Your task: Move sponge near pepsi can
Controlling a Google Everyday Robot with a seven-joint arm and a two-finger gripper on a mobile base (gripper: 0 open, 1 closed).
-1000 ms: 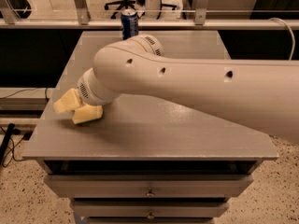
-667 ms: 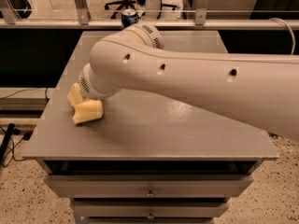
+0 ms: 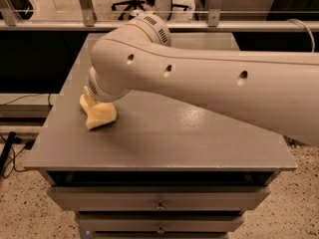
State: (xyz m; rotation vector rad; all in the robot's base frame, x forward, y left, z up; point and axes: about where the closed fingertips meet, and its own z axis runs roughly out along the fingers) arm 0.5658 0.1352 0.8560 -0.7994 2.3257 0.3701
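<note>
End effector [image 3: 91,98]: low over the left part of the table [image 3: 179,138], tucked under the wrist housing. Mostly masked by that housing. Spread or pressed together: pressed together.

Sponge [image 3: 101,116]: pale yellow lump directly under the end effector, touching it. Resting on, or just off, the table top near its left edge, about midway between the far and near edges. How much of the yellow mass is sponge and how much is end effector cannot be separated cleanly. Visible long axis runs on a diagonal, from the table's far left to its near right. The broader blunt end points toward the near edge; the narrower end goes up under the wrist.

Arm [image 3: 209,83]: thick white link crossing the table from the right side, with its elbow joint over the far edge. It covers most of the table's far half.

Pepsi can: hidden behind the arm, not locatable.

Change from the earlier frames: the yellow mass sat closer to the table's left edge and looked wider, spread left to right. It is now drawn in a little toward the table's middle and reads as narrower and more compact. The wrist has swung the same way. The pepsi can showed at the far edge of the table a second ago; the elbow now covers that spot.

Surroundings: drawers [image 3: 159,203] with small knobs below the table top, office chair [image 3: 130,3] behind the far edge, dark cable [image 3: 7,151] on the floor left of the table.
</note>
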